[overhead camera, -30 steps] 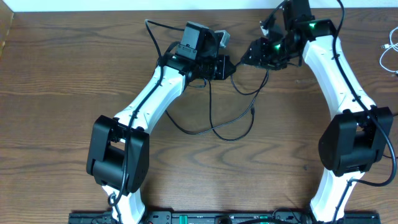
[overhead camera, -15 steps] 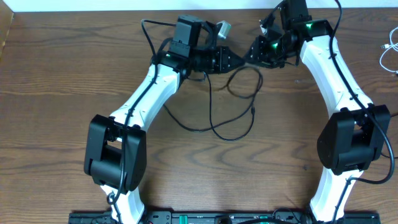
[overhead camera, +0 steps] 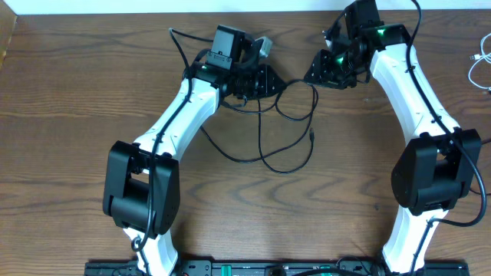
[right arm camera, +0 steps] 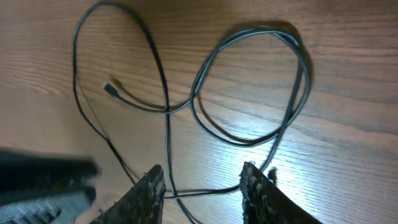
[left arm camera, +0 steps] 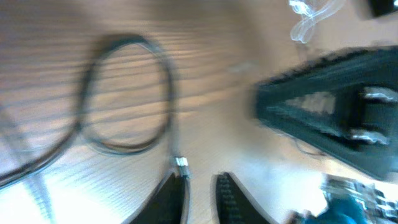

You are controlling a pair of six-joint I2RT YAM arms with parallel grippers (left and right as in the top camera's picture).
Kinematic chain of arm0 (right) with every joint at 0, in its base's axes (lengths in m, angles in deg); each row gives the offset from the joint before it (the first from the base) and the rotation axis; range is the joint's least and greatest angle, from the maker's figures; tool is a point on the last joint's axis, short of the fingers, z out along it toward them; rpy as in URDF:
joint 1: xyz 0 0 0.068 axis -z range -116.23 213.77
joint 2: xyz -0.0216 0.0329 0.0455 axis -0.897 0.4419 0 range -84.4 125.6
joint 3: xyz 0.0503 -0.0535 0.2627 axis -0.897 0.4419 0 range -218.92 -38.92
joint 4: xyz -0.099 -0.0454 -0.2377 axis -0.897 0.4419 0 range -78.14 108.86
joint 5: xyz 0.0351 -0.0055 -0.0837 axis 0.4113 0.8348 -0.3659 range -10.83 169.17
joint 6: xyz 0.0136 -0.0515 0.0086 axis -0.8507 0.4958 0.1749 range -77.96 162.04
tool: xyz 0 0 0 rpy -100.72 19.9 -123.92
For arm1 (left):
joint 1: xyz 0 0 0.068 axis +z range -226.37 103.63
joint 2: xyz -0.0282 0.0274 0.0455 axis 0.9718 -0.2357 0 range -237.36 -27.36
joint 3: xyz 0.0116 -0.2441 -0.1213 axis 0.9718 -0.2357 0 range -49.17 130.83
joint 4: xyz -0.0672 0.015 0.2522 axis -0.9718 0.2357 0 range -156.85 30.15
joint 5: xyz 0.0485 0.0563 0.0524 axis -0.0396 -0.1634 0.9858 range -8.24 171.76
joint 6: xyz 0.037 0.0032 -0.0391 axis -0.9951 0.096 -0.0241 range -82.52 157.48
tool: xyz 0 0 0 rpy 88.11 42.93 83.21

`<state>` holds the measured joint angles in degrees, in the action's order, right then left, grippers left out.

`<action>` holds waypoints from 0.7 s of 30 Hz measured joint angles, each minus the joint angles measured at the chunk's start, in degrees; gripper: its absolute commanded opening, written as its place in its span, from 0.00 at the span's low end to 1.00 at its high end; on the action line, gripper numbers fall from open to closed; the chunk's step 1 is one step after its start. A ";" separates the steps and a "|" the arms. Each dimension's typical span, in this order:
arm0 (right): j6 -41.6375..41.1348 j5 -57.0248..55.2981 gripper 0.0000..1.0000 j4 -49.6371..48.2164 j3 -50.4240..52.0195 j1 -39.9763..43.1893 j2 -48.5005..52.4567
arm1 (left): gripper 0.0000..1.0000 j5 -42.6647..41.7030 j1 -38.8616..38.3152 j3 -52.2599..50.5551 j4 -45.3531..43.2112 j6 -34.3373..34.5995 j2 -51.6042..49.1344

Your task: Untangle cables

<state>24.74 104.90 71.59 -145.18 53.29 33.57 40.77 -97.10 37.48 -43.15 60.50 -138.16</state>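
Thin black cables (overhead camera: 285, 170) lie in loose loops on the wooden table between the two arms. My left gripper (overhead camera: 276, 82) hovers at their upper left and my right gripper (overhead camera: 314, 74) at their upper right, tips facing each other. In the left wrist view my left gripper (left arm camera: 200, 180) stands slightly open, with a silver plug end (left arm camera: 181, 163) at its left fingertip and a cable loop (left arm camera: 124, 146) beyond. In the right wrist view my right gripper (right arm camera: 202, 175) is open, a black cable strand (right arm camera: 205, 194) crossing the gap between its fingers. A small plug end (right arm camera: 110, 88) lies loose.
A white cable (overhead camera: 477, 63) lies at the table's far right edge, apart from the black ones. The table's back edge runs close behind both grippers. Thicker black wires run along each arm.
My left gripper pushed right toward the right gripper, then pulled back left and parted its jaws. The black loop between the grippers has dropped and settled on the table.
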 measured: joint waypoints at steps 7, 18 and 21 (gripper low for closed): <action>0.44 -1.97 0.50 -0.20 0.00 0.00 0.07 | 0.50 11.82 -2.16 0.00 1.81 -0.57 -0.33; 2.38 -4.39 0.71 1.57 0.00 1.16 0.13 | 0.51 22.40 -4.74 -0.02 2.93 -0.79 -4.57; 2.97 -5.97 0.72 2.29 0.00 1.18 0.79 | 0.54 23.32 -2.51 -0.02 3.67 -0.81 -4.31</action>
<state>27.72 98.94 73.88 -145.18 54.47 34.36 64.09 -99.61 37.46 -39.48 59.69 -142.47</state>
